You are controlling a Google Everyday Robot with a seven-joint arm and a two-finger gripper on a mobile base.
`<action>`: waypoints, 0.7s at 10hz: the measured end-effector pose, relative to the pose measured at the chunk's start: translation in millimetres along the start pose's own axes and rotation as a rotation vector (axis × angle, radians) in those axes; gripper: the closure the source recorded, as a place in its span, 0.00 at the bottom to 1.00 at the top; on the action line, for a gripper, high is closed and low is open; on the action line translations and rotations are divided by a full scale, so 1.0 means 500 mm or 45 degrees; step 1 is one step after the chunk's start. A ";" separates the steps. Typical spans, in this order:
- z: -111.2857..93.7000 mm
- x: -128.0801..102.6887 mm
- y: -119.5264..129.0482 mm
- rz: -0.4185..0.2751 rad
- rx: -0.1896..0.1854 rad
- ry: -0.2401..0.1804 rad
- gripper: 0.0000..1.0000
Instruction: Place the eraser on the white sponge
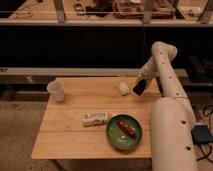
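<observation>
Arm base: the white arm comes up from the lower right corner as a thick rounded column, well to the right of the white sponge and nearer the camera than it.
Arm upper link: a slimmer link slants up and back from the column to a rounded elbow, which sits above and to the right of the white sponge.
Arm forearm: from the elbow a short section folds down and to the left, ending just right of the white sponge.
Gripper: the gripper hangs at the end of that section, pointing down and left, just beside the white sponge on its right.
Gripper state: the fingers are pinched together on the eraser.
Eraser: the eraser, a small black slab, is tilted on its end in the pinch, just right of the white sponge; the two do not touch.
White sponge: it lies flat on the wooden table, near the far edge.
Cup: a pale cup stands upright well to the left of the white sponge.
Packet: a long white packet lies in front of the white sponge and to its left.
Plate: a green plate sits in front of the white sponge, toward the near edge.
Sausage: a reddish-brown sausage-like item lies on the plate.
</observation>
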 end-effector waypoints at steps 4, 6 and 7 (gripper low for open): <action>0.007 -0.003 -0.023 -0.021 0.007 -0.009 1.00; 0.035 -0.001 -0.111 -0.058 0.075 0.001 1.00; 0.045 0.004 -0.145 -0.072 0.109 0.017 1.00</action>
